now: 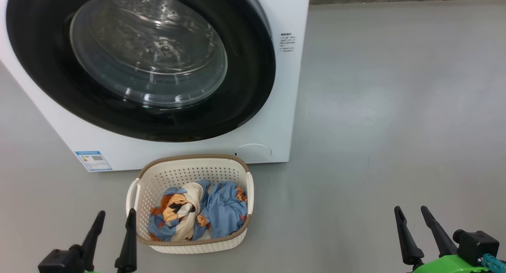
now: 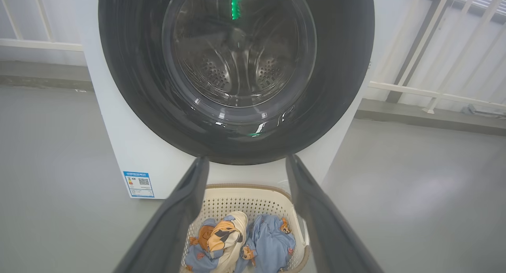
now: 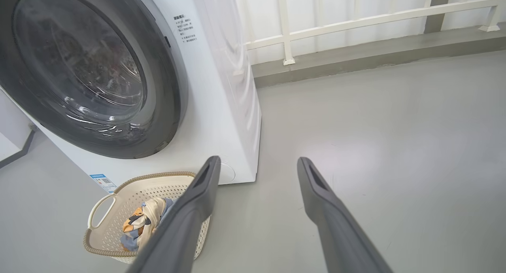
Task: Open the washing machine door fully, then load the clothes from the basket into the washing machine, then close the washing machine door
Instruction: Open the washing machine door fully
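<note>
Room: smooth grey floor (image 1: 375, 107).
Things: door (image 1: 247, 87) slightly ajar; basket (image 1: 189, 159) with clothes (image 1: 225, 209) just before it.
Hands: left hand (image 1: 117, 212), right hand (image 1: 411, 208) released, empty.
Risk: a hand may slip on the glossy door; an arm may knock the basket.

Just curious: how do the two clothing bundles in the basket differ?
The left bundle mixes cream and orange parts with blue; the right bundle is almost wholly light blue. The left looks rolled, the right loosely spread. Both carry orange-brown cartoon prints in the basket.
</note>
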